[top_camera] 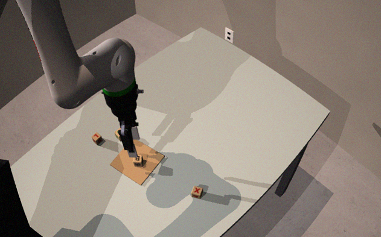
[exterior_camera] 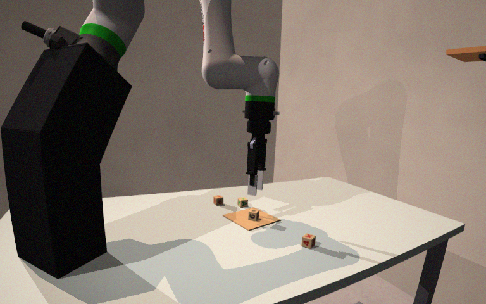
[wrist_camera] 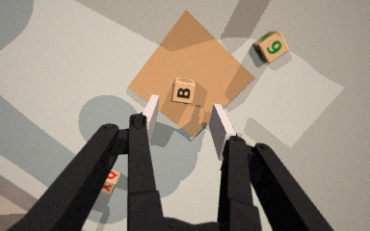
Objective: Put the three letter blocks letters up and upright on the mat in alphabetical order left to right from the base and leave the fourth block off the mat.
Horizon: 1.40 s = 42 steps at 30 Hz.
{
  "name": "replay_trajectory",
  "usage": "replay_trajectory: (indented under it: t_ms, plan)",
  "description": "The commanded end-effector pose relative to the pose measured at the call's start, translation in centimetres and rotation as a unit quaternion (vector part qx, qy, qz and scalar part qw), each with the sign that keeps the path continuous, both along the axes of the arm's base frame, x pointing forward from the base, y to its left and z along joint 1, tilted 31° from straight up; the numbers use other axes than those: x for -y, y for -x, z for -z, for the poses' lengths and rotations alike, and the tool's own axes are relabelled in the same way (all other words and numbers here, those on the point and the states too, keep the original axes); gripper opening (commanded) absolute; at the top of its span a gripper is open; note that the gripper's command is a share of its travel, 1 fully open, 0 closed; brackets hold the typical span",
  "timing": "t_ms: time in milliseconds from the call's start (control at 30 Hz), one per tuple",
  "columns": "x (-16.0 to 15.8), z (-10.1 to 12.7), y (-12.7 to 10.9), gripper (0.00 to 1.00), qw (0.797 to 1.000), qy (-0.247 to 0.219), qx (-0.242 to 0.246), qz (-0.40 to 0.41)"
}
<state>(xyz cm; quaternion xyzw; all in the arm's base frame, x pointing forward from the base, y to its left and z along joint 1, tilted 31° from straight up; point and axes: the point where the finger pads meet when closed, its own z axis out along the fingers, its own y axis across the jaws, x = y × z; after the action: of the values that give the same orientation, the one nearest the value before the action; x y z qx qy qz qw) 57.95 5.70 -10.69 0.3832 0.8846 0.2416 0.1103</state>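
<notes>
A tan mat [top_camera: 137, 176] [exterior_camera: 236, 217] [wrist_camera: 202, 53] lies flat on the table. A block with a black B on top [top_camera: 138, 160] [exterior_camera: 253, 213] [wrist_camera: 184, 89] sits on the mat. A block with a red L [top_camera: 97, 137] [exterior_camera: 218, 199] lies off the mat at the back. A block with a red X [top_camera: 196, 191] [exterior_camera: 308, 240] lies off the mat toward the front; it also shows half hidden in the wrist view [wrist_camera: 111, 181]. A block with a green digit on top [wrist_camera: 271, 46] [exterior_camera: 242, 202] lies just off the mat. My gripper [top_camera: 130, 151] [exterior_camera: 255, 189] [wrist_camera: 184, 111] hangs above the B block, fingers partly apart and empty.
The robot's black base [exterior_camera: 53, 161] stands at the table's left end. The table edge [top_camera: 326, 113] runs along the right and front. A wall socket [top_camera: 228, 34] is on the back wall.
</notes>
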Motion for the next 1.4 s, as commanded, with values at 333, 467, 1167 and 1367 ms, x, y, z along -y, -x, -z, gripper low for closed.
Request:
replay_trajectory:
  t_ms: [333, 467, 1167, 1367]
  plan:
    - [-0.2, 0.5, -0.2, 0.40, 1.000, 0.000, 0.001, 0.000]
    - [-0.3, 0.9, -0.4, 0.40, 1.000, 0.000, 0.001, 0.000]
    - [-1.4, 3.5, -1.5, 0.40, 1.000, 0.000, 0.001, 0.000]
    - [-1.6, 3.9, -1.7, 0.40, 1.000, 0.000, 0.001, 0.000]
